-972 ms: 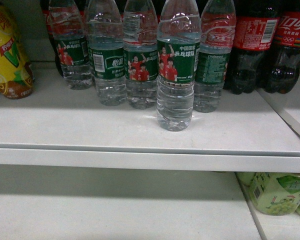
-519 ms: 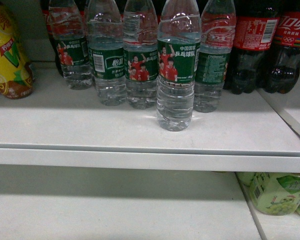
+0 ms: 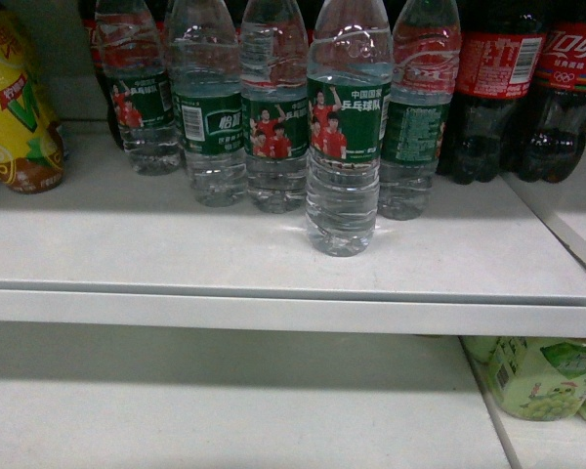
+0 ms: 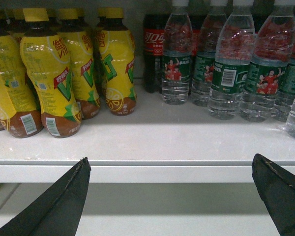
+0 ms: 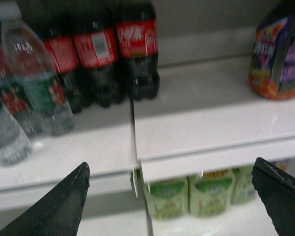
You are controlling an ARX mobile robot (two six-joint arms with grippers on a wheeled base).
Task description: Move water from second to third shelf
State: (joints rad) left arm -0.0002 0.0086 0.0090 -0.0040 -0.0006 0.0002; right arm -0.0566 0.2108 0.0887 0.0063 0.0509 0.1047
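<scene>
Water bottle (image 3: pixel 344 147) upright at shelf (image 3: pixel 273 256) front, cola bottles (image 3: pixel 527 88) at 3 o'clock, left pincer (image 4: pixel 169 196) and right pincer (image 5: pixel 169 196) both spread wide, empty.

- The front water bottle (image 3: pixel 343 147) stands alone, forward of the row, with bare shelf (image 3: pixel 176 244) before it and to its left.
- Just behind it, more water bottles (image 3: pixel 273 117) crowd close on both sides.
- Cola bottles (image 3: pixel 527 88) block the right rear; yellow tea bottles (image 3: pixel 15 107) block the far left.
- The lower shelf (image 3: pixel 225 410) is open across the left and middle; green cartons (image 3: pixel 542 376) fill its right end.
</scene>
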